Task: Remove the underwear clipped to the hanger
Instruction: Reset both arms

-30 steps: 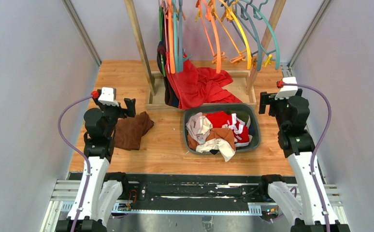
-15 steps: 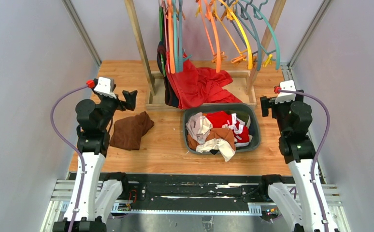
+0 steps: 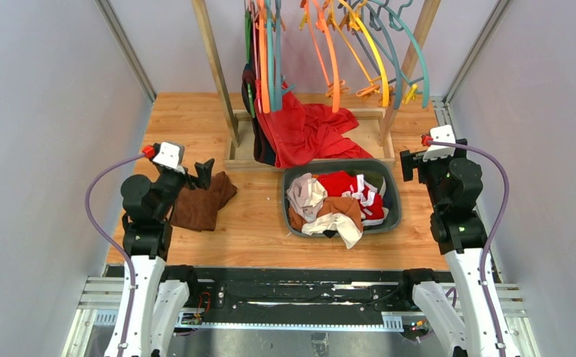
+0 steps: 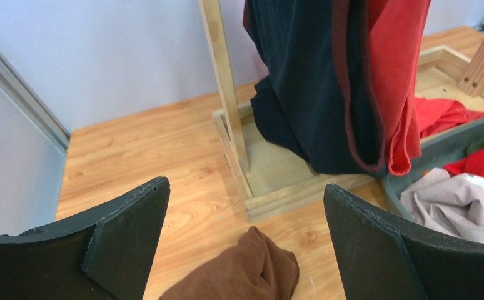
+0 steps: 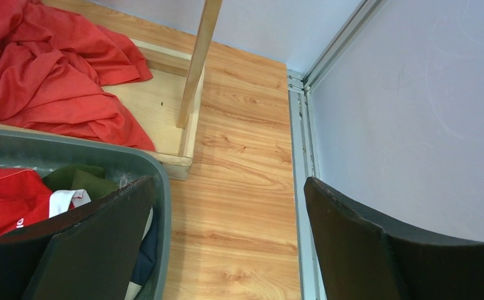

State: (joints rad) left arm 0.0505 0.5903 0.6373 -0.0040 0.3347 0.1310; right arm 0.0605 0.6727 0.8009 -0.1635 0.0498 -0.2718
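Observation:
Several briefs lie heaped in a grey basket: a red one with white trim, a brown one with a white waistband and a pale beige one. I cannot make out a black brief. Coloured hangers hang on the wooden rack. A dark cloth and the large red cloth hang from them. My left gripper is open and empty, high above the dark brown cloth. My right gripper is open and empty, beside the basket's right rim.
The rack's wooden base frame and posts stand behind the basket. The pale beige brief and the basket wall show at the right of the left wrist view. A metal rail and grey walls bound the table.
My left gripper rose, then came down and nearer, over the dark brown cloth. My right arm shifted slightly back and has since stayed still.

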